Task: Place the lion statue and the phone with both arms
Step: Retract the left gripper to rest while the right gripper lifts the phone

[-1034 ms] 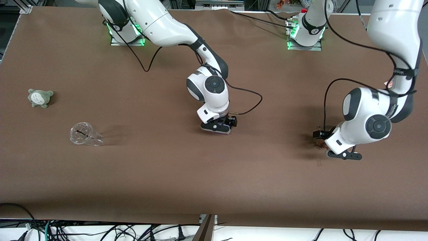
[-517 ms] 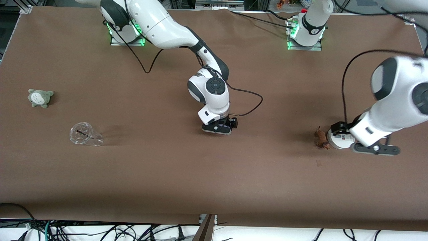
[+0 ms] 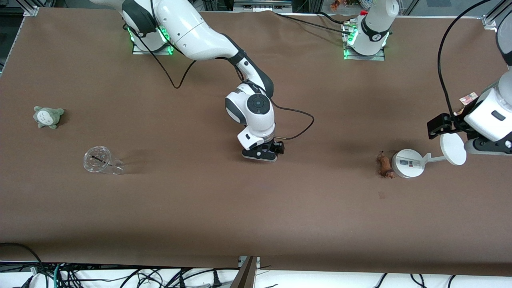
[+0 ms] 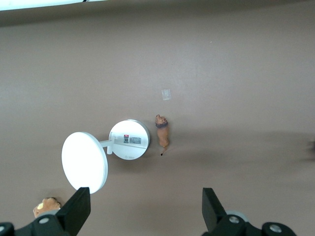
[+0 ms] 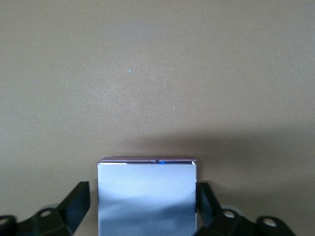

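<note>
Firstly, at nine o'clock on the table (image 3: 200, 208), as the front camera sees it, a grey-green plush (image 3: 48, 117) sits alone. Nearer to the camera, toward eight o'clock, a clear cup (image 3: 102, 161) stands upright, well apart from the plush. Near the table's centre the right gripper (image 3: 260, 155) is down at the surface, its arm reaching in from eleven o'clock. The phone (image 5: 146, 196) lies flat on the table inside this claw, a pale slab with a purple edge that fills most of the claw's width. The claw is not gripping the phone, only standing around it. Toward three to four o'clock the lion (image 3: 385, 166) lies on the table, small and reddish-brown. It is just beside the round base of a white stand (image 3: 408, 163), at that base's nine o'clock and on its side toward the right arm's end. From the base a short arm runs out toward two o'clock to a white disc (image 3: 453, 149). At three o'clock, by the table's edge, the left gripper (image 4: 142, 216) hangs in the air over the disc, its claw spread wide and holding nothing, well clear of the lion.
</note>
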Tool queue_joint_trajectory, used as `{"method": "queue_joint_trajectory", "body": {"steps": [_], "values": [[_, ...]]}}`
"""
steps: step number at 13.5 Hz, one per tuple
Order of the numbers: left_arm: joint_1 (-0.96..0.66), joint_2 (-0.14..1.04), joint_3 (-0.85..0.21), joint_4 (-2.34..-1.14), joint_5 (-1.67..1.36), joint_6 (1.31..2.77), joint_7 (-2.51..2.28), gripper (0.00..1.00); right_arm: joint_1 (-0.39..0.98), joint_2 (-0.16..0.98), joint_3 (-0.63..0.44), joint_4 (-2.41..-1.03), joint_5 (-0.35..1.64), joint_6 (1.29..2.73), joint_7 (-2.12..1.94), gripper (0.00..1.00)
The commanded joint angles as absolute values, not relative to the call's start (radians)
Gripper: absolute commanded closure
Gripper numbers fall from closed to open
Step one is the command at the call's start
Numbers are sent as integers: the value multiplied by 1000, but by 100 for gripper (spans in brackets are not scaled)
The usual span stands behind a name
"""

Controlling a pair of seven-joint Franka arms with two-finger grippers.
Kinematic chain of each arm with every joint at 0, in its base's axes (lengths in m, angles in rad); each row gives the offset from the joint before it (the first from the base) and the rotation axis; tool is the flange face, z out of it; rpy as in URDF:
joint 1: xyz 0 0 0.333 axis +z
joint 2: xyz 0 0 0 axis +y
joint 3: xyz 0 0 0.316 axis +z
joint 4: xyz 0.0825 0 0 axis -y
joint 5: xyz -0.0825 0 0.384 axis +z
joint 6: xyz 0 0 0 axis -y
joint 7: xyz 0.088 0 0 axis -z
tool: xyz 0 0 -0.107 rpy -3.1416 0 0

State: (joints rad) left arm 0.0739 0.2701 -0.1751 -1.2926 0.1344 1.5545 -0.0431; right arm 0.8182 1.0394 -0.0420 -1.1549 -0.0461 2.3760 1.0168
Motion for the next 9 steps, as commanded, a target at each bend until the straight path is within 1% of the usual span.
{"method": "queue_joint_trajectory", "body": {"steps": [1, 2, 3, 6, 7, 9], "values": [[84, 210, -178, -1351, 110, 1546, -37, 0, 828, 1062, -54, -1117, -67, 2381, 1032, 62], [90, 178, -178, -1395, 109, 1552, -37, 0, 828, 1062, -54, -1117, -67, 2385, 1029, 63], [115, 134, -178, -1467, 72, 1586, -35, 0, 828, 1060, -54, -1117, -67, 2385, 1026, 63], [127, -7, -179, -1690, 45, 1741, -34, 0, 818, 1036, -70, -1117, -66, 2361, 990, 63], [126, -27, -179, -1724, 44, 1774, -34, 0, 810, 1023, -78, -1117, -63, 2332, 950, 63], [124, -25, -179, -1723, 32, 1783, -34, 0, 753, 982, -74, -1118, -51, 2257, 849, 63]]}}
